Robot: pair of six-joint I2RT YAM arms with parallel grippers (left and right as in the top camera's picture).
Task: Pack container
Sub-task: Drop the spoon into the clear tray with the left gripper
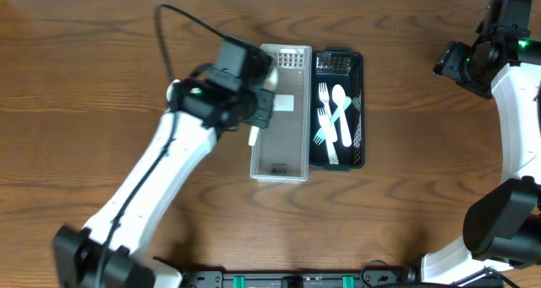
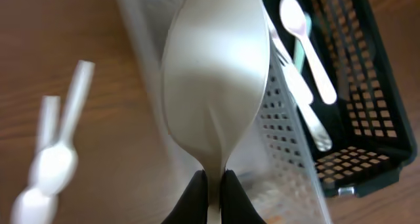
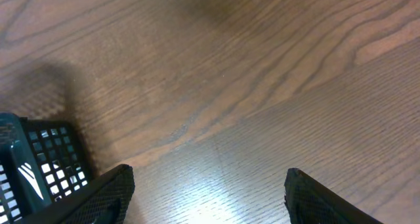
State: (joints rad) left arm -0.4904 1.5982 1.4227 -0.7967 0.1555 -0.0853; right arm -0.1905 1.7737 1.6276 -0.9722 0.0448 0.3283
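Observation:
My left gripper (image 2: pixel 213 184) is shut on the handle of a white plastic spoon (image 2: pixel 213 86), whose bowl fills the left wrist view. In the overhead view the left gripper (image 1: pixel 260 111) hangs at the left wall of the long white container (image 1: pixel 281 176). The container (image 2: pixel 289 125) lies beside a black mesh basket (image 1: pixel 359 111), which holds several white and teal forks and spoons (image 1: pixel 334 115). The basket (image 2: pixel 367 99) and its cutlery (image 2: pixel 308 46) also show in the left wrist view. My right gripper (image 3: pixel 207 198) is open and empty over bare table, far right of the basket (image 1: pixel 461 60).
A blurred white utensil (image 2: pixel 52 152) lies on the wooden table to the left of the white container. A corner of the black basket (image 3: pixel 39 165) shows at the left of the right wrist view.

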